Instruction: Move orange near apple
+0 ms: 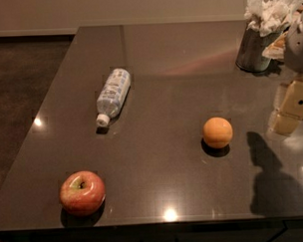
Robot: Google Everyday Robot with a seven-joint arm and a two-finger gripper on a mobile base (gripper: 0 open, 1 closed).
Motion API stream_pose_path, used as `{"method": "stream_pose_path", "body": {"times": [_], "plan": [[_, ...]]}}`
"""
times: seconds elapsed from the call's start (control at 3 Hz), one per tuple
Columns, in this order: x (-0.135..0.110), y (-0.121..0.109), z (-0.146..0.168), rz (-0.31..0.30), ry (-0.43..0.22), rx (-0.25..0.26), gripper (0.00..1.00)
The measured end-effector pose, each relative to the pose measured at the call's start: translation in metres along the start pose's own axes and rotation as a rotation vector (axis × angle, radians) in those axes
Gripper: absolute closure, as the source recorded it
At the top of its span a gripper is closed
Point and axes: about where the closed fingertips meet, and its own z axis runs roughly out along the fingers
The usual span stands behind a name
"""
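Observation:
The orange (pixel 217 132) is a smooth, bright orange fruit that rests on the dark glossy table (pixel 179 67), right of centre. The apple (pixel 82 193) is red with yellowish patches and a short stem. It sits near the table's front left corner, well apart from the orange. My gripper (pixel 291 109), pale yellow, hangs at the right edge of the view, to the right of the orange and well above the table. It is not touching the orange. Its shadow falls on the table in front of it.
A plastic water bottle (pixel 112 95) lies on its side at the left middle of the table. A metal cup stuffed with white napkins (pixel 261 37) stands at the back right. The table's left and front edges drop to dark floor.

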Motion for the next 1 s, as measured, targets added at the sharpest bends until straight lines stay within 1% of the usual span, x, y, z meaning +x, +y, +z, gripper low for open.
{"method": "stream_pose_path", "body": {"times": [0.33,0.67,1.0], "plan": [[0.000,0.000,0.000,0.000,0.000,0.000,0.00],[-0.002,-0.007,0.014,0.009,-0.011,-0.001,0.00],[-0.001,-0.015,0.041,0.017,-0.020,-0.019,0.00]]}}
